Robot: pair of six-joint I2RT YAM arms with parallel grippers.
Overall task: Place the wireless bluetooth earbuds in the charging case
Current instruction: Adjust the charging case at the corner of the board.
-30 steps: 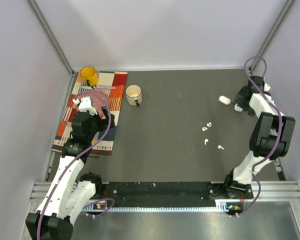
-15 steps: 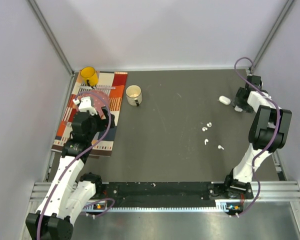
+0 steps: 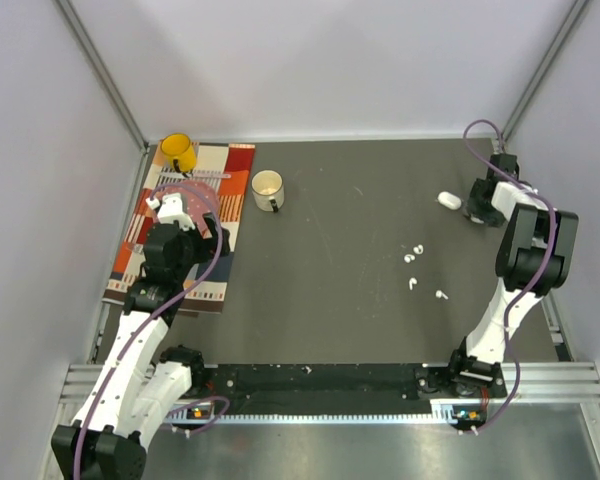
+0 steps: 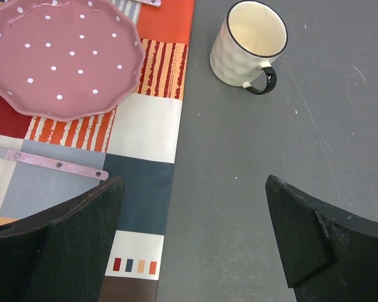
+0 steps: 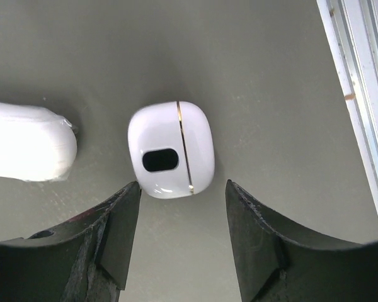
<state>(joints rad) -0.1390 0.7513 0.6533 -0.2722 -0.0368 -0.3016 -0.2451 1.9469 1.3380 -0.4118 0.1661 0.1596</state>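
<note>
Four earbuds (image 3: 412, 283) lie on open table (image 3: 320, 300), well apart from edges.

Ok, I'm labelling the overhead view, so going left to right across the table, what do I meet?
yellow mug → cream mug → leftmost earbuds → white case → right gripper

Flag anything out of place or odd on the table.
Four earbuds lie scattered loose on the table, right side. The charging case, at the tips of the open right hand, lies flat, seam apparently shut; a second white case lies beside it, not touching. Nothing looks spilled or broken.
</note>
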